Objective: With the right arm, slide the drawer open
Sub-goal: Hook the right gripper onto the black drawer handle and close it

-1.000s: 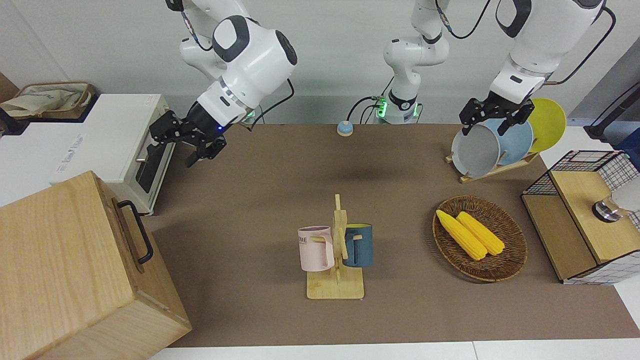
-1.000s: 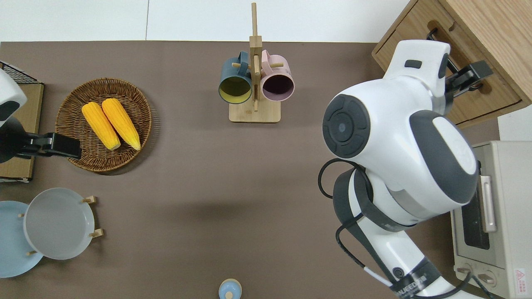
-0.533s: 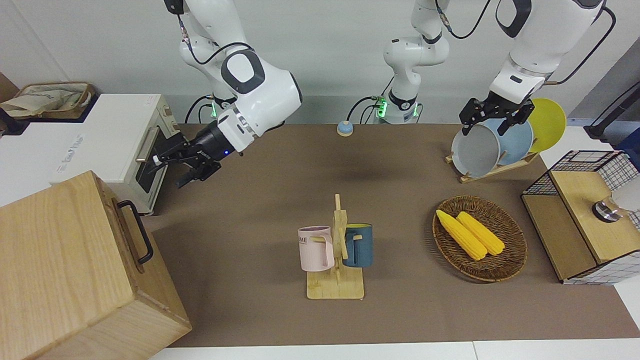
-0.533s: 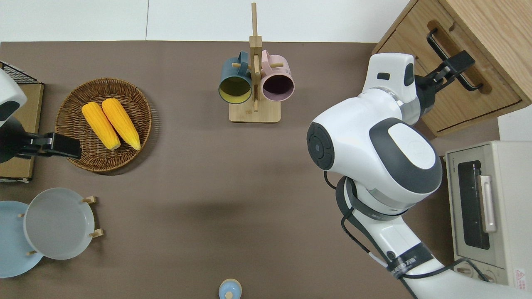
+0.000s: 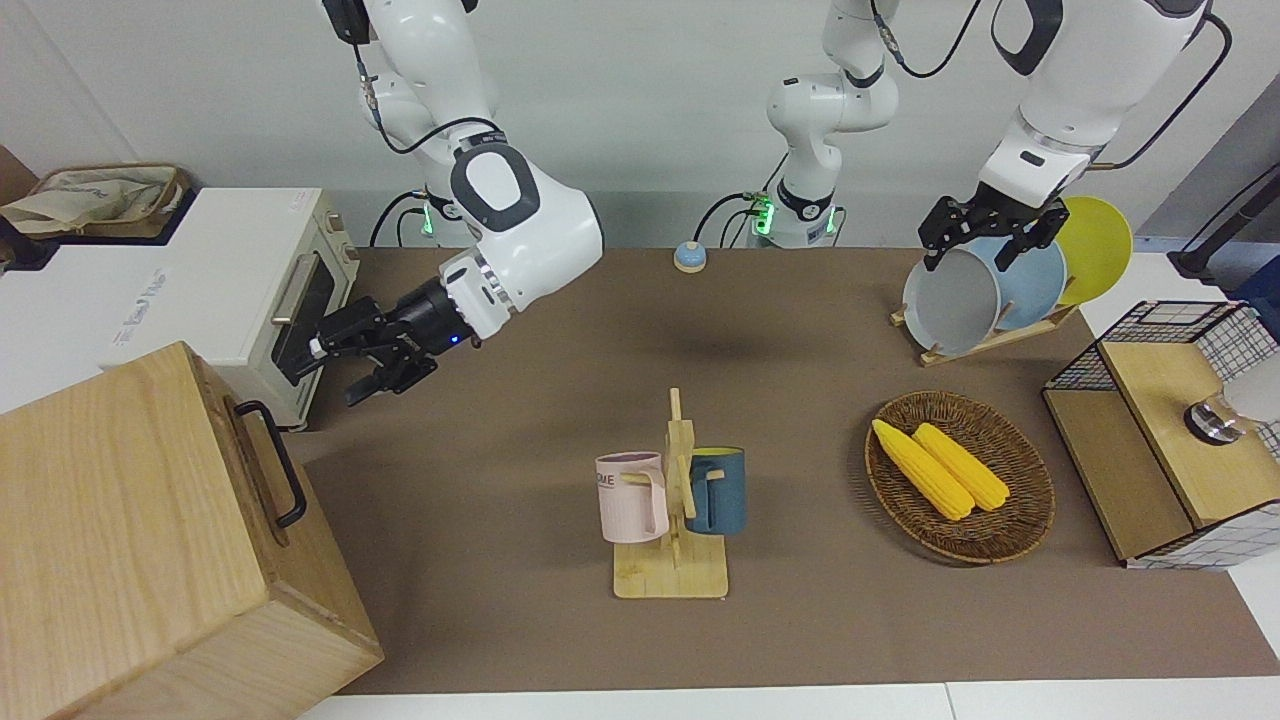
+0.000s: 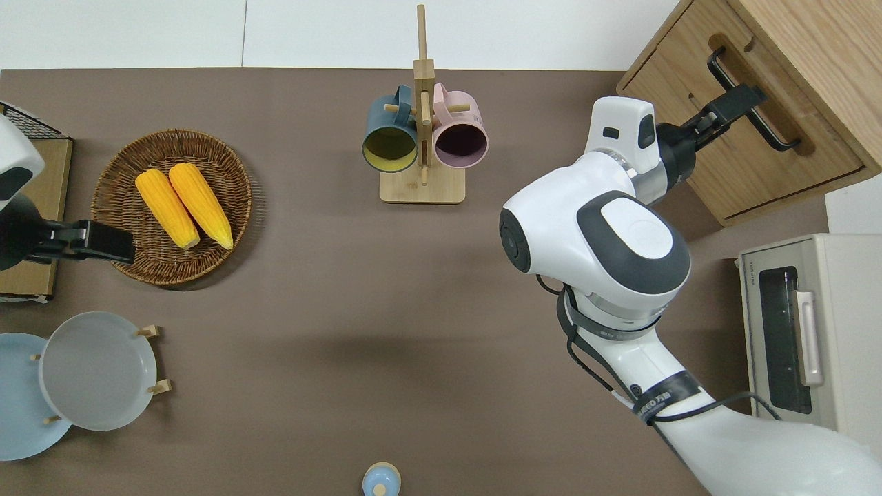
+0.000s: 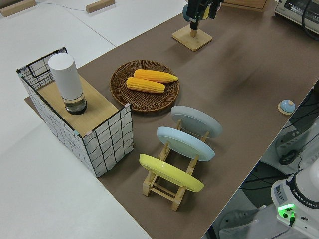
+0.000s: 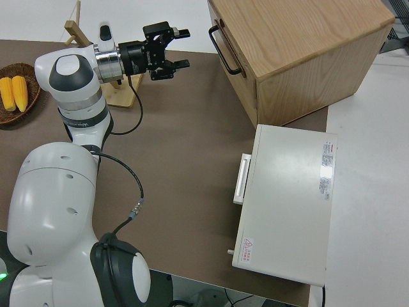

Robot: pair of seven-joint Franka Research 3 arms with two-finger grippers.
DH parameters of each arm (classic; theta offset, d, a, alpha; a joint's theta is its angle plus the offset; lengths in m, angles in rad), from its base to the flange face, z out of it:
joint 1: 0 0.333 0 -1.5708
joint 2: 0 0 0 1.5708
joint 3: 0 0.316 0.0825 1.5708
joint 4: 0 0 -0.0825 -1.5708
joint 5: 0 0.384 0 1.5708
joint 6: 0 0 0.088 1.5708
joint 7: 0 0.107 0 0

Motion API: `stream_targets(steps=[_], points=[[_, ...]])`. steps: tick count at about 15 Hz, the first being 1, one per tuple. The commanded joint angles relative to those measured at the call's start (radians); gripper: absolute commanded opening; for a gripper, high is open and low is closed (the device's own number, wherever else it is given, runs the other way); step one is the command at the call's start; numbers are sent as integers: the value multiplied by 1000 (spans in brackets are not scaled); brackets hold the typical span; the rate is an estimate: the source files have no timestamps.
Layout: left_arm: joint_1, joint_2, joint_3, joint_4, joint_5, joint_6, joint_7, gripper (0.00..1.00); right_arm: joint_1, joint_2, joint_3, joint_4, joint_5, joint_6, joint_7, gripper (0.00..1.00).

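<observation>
The drawer [image 6: 747, 148] sits flush in the pale-wood cabinet [image 5: 120, 530] at the right arm's end of the table. Its black bar handle [image 6: 777, 131] also shows in the front view [image 5: 285, 480] and in the right side view [image 8: 222, 46]. My right gripper [image 6: 743, 103], with a blue light at its wrist, is open and empty. It points at the handle, fingers level with it. In the right side view the right gripper [image 8: 184, 47] stands a short gap away from the bar, not touching. My left arm is parked, its gripper [image 5: 975, 250] open.
A white toaster oven [image 5: 250, 290] stands next to the cabinet, nearer to the robots. A mug rack [image 5: 672, 500] is mid-table. A basket [image 5: 1030, 500] of corn, a plate rack [image 5: 985, 285], a wire-grid stand [image 5: 1170, 440] and a small bell [image 5: 689, 258] are elsewhere.
My right gripper has moved a little down and away from the robots, near the drawer's handle. The drawer and the left arm have not moved.
</observation>
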Motion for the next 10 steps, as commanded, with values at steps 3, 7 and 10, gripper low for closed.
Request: stream_targets(steps=[3,7,10], points=[[5,11,-7,26,17,-20,9,993,4,61,-23,-17,-129,3,111,973],[5,11,-7,24,17,-20,9,993,1,95,-49,-18,-210,10,162,973],[5,11,-7,24,17,-20,9,993,-13,106,-51,-17,-259,23,182,973]])
